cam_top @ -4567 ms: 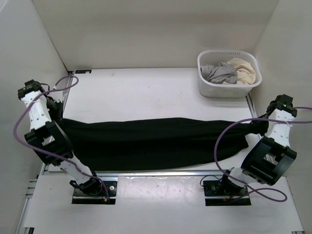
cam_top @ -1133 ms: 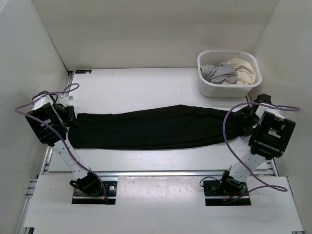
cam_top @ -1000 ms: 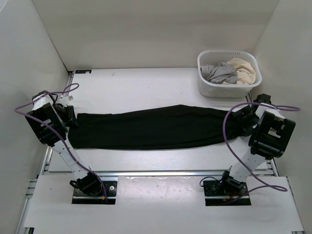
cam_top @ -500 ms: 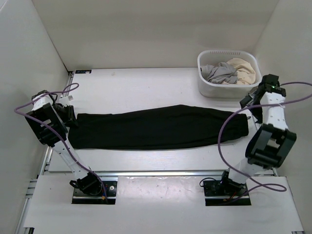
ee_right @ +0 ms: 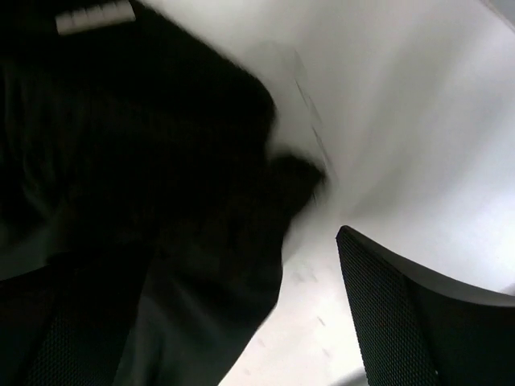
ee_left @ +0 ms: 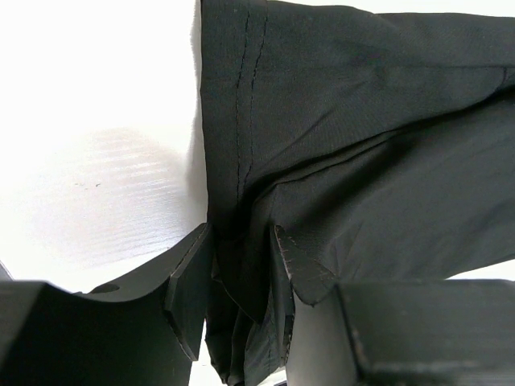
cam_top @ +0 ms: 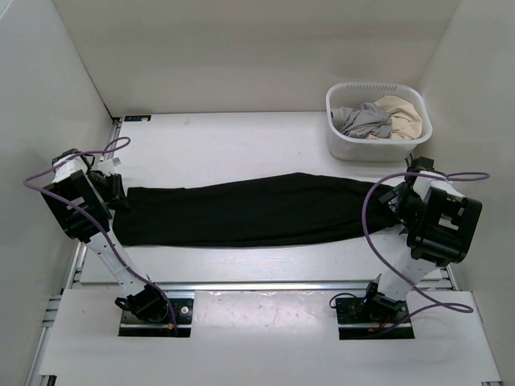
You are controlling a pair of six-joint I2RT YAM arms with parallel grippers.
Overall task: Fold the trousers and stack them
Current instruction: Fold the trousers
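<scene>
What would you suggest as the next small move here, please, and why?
Probably close the right hand on the right end of the black trousers. Its fingers look spread over that end, while the left hand pinches the other end, so both ends could then be lifted for a fold.

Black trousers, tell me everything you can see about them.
The trousers are plain matte black fabric, soft and lightly creased, lying as one long narrow band across the white table. A stitched hem shows at the left end, where the left gripper pinches bunched cloth. The right gripper sits over the right end, jaws apart.
</scene>
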